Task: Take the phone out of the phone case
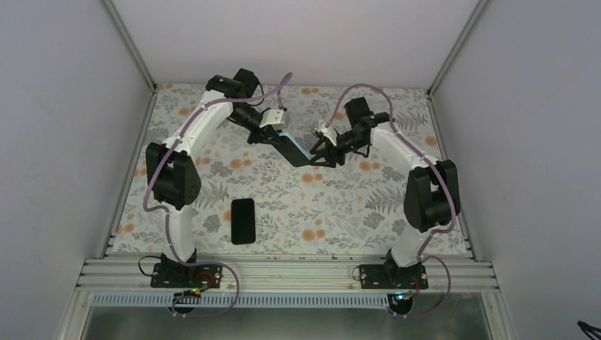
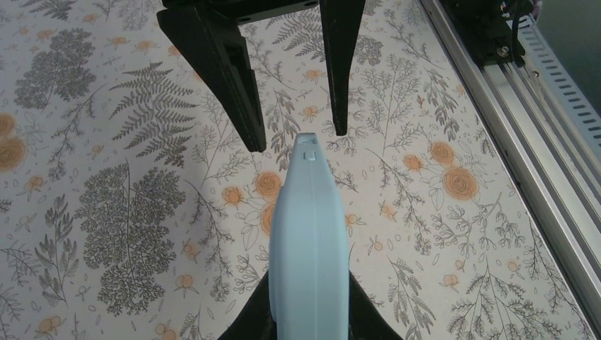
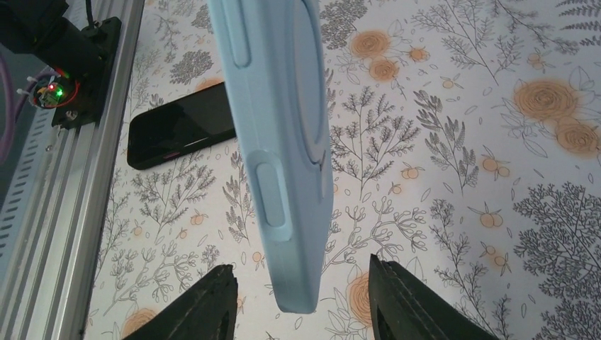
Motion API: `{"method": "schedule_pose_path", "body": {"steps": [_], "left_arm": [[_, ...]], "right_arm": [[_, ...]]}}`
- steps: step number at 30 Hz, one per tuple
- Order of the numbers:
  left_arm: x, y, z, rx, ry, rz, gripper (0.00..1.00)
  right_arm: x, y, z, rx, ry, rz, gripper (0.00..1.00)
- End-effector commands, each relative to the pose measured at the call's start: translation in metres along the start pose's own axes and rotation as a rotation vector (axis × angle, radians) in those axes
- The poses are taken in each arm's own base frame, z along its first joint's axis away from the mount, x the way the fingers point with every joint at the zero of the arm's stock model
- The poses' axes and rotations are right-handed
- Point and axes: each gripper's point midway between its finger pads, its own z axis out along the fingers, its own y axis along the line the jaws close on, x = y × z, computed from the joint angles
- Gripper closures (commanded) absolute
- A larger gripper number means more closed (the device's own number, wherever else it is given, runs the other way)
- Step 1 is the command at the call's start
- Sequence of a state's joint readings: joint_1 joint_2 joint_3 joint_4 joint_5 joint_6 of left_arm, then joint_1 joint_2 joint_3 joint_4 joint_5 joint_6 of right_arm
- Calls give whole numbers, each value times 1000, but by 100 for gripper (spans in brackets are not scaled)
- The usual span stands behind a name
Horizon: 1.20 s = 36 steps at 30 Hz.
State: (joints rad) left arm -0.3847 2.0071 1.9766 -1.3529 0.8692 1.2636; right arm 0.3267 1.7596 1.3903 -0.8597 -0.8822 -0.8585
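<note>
Above the middle of the floral-print desk (image 1: 340, 212) we see the light blue, soft rectangular phone case (image 2: 308, 241) held off the surface and edge-on. The slim black phone (image 1: 288, 146) is seated in it.

Room: white enclosure walls (image 1: 71, 142) stand left, right and far, and an aluminium rail (image 1: 283, 273) runs along the near edge. The case is well apart from all of them, with bare desk under it on every side. A second all-black phone (image 1: 242, 220) lies flat near the rail on the left arm's side, well apart from the case.

Jaws: the left jaws are clamped on one end of the case. Their black fingers (image 2: 248, 322) flank it at the bottom of the left wrist view. The right jaws are wide. The case's free end sits between their fingertips (image 3: 212, 297) with a gap on each side, so no contact.

View differences:
- Only the top view shows the phone's dark face; both wrist views show blue shell only.
- Right wrist shows the moulded side buttons (image 3: 273, 191), a ring outline on the case back, and the spare phone beside the rail.
- Left wrist shows the case's narrow end with a small notch, and the right jaws spread just past it.
</note>
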Motion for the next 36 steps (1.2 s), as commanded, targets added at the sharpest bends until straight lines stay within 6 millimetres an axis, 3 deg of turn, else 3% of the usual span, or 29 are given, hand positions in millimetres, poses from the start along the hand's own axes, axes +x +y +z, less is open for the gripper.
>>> {"method": "schedule_pose_path", "body": {"steps": [1, 4, 7, 12, 24, 29, 36], "left_arm": [[-29, -11, -13, -8, -79, 55, 98], [-29, -13, -13, -6, -76, 57, 98], [-25, -13, -12, -6, -64, 54, 98], [-27, -15, -14, -7, -69, 60, 98], [-20, -19, -10, 0, -40, 63, 98], [-18, -20, -7, 3, -22, 60, 98], [-18, -20, -4, 8, -14, 69, 98]], "right_arm": [[1, 6, 9, -47, -15, 1, 54], [-3, 6, 9, -54, -24, 5, 59], [-5, 6, 8, -70, -25, 10, 73], [-3, 5, 11, -87, -20, 21, 84], [-13, 7, 1, -131, -47, 32, 88], [-15, 12, 1, -178, -46, 42, 82], [-19, 21, -4, -252, -70, 57, 88]]}}
